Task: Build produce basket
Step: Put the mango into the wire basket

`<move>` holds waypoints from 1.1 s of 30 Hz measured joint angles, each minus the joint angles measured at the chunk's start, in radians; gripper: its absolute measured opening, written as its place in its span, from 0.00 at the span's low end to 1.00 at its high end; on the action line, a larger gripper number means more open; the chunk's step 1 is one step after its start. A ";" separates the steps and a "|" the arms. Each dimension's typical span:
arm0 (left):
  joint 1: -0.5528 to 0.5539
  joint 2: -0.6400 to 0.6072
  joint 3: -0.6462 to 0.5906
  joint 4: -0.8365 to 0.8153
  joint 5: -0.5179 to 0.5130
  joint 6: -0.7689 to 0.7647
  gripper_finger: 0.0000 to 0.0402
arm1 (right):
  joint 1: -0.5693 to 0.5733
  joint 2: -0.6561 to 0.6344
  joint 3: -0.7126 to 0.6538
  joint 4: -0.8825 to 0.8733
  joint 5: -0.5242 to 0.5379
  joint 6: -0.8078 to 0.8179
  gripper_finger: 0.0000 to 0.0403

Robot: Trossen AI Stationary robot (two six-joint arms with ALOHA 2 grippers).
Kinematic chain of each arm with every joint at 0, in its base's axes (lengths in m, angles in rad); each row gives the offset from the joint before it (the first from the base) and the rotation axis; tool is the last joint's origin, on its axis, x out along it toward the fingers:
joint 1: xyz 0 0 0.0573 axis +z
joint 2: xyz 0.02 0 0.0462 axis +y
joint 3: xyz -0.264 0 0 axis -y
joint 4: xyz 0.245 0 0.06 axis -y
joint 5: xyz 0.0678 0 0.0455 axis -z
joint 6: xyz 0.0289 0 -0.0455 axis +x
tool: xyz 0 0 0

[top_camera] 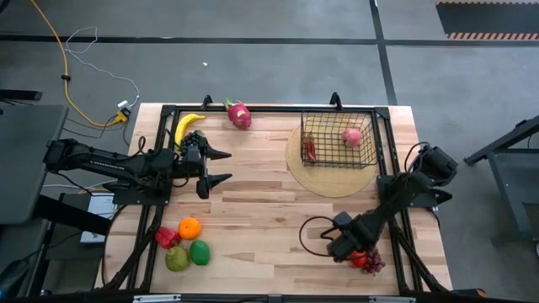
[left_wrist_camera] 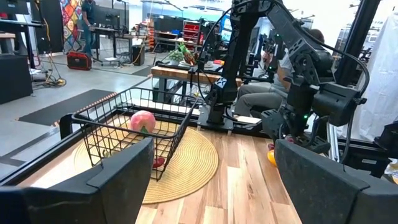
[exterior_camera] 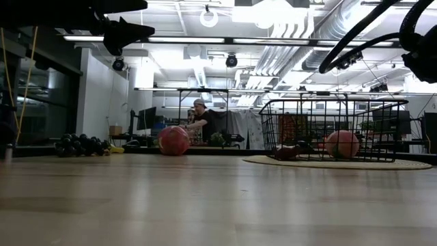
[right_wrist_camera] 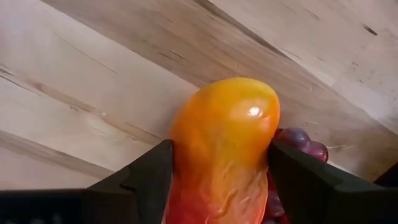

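Observation:
The black wire basket (top_camera: 339,140) stands on a round tan mat (top_camera: 330,178) at the far right. It holds a pink fruit (top_camera: 351,136) and a red pepper (top_camera: 311,150). My right gripper (top_camera: 357,254) is low at the near right, shut on an orange-yellow fruit (right_wrist_camera: 227,143) beside purple grapes (top_camera: 371,263). My left gripper (top_camera: 224,167) is open and empty above the table's left half. A banana (top_camera: 187,126) and a dragon fruit (top_camera: 239,114) lie at the far edge. An orange (top_camera: 189,227), a red piece (top_camera: 167,237) and two green fruits (top_camera: 189,255) lie at the near left. My right gripper pinches the orange-yellow fruit between its two fingers, one on each of its long sides (right_wrist_camera: 180,163). The fingers lie along the fruit, whose rounded end sticks out past the fingertips (right_wrist_camera: 155,165). Whether the fruit rests on the table I cannot tell.
Black frame rails (top_camera: 253,108) run along the table's far edge and its sides. Bare wood (top_camera: 269,210) lies between the two arms. In the low view the basket (exterior_camera: 331,130) and the dragon fruit (exterior_camera: 174,140) show. A person (exterior_camera: 203,119) sits in the room beyond.

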 joint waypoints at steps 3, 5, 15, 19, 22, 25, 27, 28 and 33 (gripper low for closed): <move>0.000 0.000 0.000 0.000 0.000 0.002 0.79 | -0.013 -0.006 0.004 -0.005 -0.001 -0.038 0.48; 0.000 0.000 0.000 0.000 0.000 0.002 0.79 | -0.024 -0.003 0.024 -0.041 0.018 -0.082 0.44; 0.000 0.000 0.000 0.000 -0.001 0.005 0.79 | -0.130 -0.053 0.177 -0.053 0.302 -0.557 0.43; 0.000 0.000 0.000 0.000 -0.001 0.017 0.79 | -0.203 -0.093 0.159 0.162 0.468 -0.930 0.43; 0.000 0.000 0.000 0.000 -0.001 0.017 0.79 | -0.276 -0.117 0.116 0.426 0.549 -1.209 0.44; 0.000 0.000 0.000 0.000 -0.001 0.018 0.79 | -0.358 -0.134 0.042 0.690 0.535 -1.455 0.45; 0.000 0.000 0.000 0.001 0.002 0.020 0.79 | -0.420 -0.150 -0.029 0.860 0.492 -1.559 0.45; 0.000 0.000 0.000 0.000 0.010 0.025 0.79 | -0.452 -0.161 -0.071 0.939 0.474 -1.586 0.45; -0.001 0.000 0.000 0.015 0.054 0.061 0.79 | -0.577 -0.222 -0.301 1.421 0.331 -1.670 0.45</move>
